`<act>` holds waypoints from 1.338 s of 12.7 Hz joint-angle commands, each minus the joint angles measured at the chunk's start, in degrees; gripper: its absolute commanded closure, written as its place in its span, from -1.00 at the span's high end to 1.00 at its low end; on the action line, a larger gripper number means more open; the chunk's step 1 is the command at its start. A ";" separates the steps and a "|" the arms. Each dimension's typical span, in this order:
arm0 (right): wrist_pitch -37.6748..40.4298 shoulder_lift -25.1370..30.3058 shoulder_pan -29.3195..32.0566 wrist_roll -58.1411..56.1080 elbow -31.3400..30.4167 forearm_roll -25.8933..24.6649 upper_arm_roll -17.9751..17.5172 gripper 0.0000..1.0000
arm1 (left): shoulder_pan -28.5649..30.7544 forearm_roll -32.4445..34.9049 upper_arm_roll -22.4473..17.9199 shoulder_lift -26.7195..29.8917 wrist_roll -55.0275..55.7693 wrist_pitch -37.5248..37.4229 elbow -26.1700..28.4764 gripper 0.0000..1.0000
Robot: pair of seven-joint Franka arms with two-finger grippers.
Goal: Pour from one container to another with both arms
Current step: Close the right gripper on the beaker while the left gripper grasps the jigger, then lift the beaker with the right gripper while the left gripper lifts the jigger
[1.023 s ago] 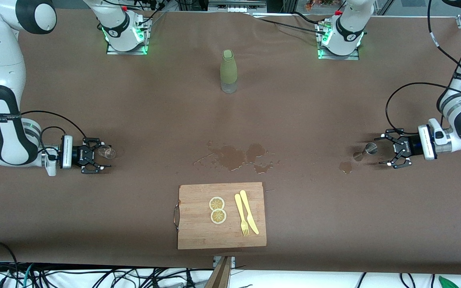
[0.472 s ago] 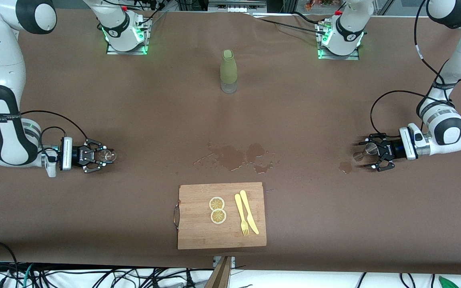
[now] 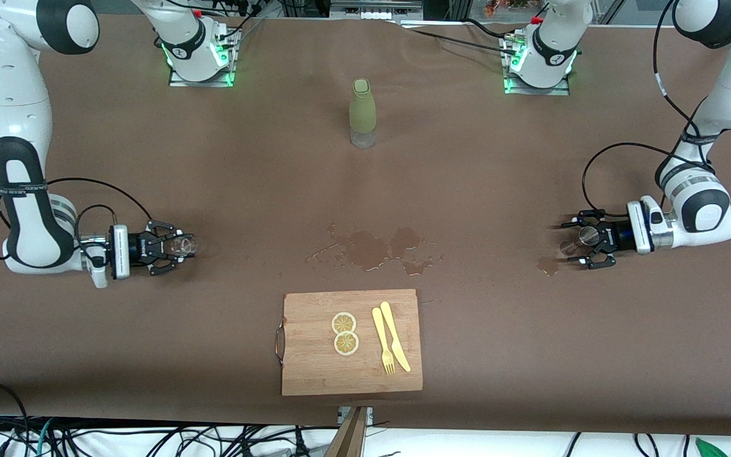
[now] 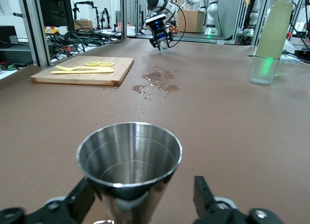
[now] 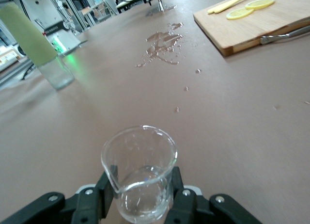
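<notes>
A small clear glass beaker [image 3: 185, 244] is held just off the brown table toward the right arm's end. My right gripper [image 3: 178, 246] is shut on it, and in the right wrist view both fingers press the sides of the beaker [image 5: 140, 173]. A steel jigger [image 3: 587, 236] stands toward the left arm's end. My left gripper [image 3: 578, 245] is low around it and open. In the left wrist view one finger sits at the side of the jigger [image 4: 130, 153], while the other finger [image 4: 202, 190] stands apart from it.
A green-sleeved bottle [image 3: 363, 113] stands between the arm bases. Spilled liquid [image 3: 372, 247] marks the middle of the table, with a smaller wet patch [image 3: 547, 264] beside the jigger. Nearer the camera lies a wooden board [image 3: 315, 368] bearing lemon slices [image 3: 344, 333], a fork and a knife.
The right gripper shut on the beaker and lifted it a little and carried it toward the table's middle. The left gripper moved in around the jigger and its fingers narrowed.
</notes>
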State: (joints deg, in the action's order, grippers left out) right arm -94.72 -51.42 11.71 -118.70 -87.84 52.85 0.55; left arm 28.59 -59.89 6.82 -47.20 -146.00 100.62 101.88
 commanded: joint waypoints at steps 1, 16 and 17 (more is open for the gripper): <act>1.55 0.00 -0.02 3.74 0.74 0.76 -1.69 -0.82 | -0.73 -2.42 -0.58 -0.62 -2.71 -1.31 -0.71 -0.19; -3.09 1.67 -6.95 19.39 -0.22 7.08 -8.90 -0.71 | -2.38 -12.00 14.08 -0.53 1.51 3.06 0.51 -1.00; -5.28 2.89 -8.61 20.52 -1.35 8.13 -8.30 -0.71 | -4.48 -12.26 15.23 -0.70 1.51 5.26 0.51 -1.00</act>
State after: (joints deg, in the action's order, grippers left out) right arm -97.31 -51.16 5.20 -100.25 -87.37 58.99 -8.37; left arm 26.93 -69.99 20.41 -47.93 -144.55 102.62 102.01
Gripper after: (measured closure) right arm 0.511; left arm 0.916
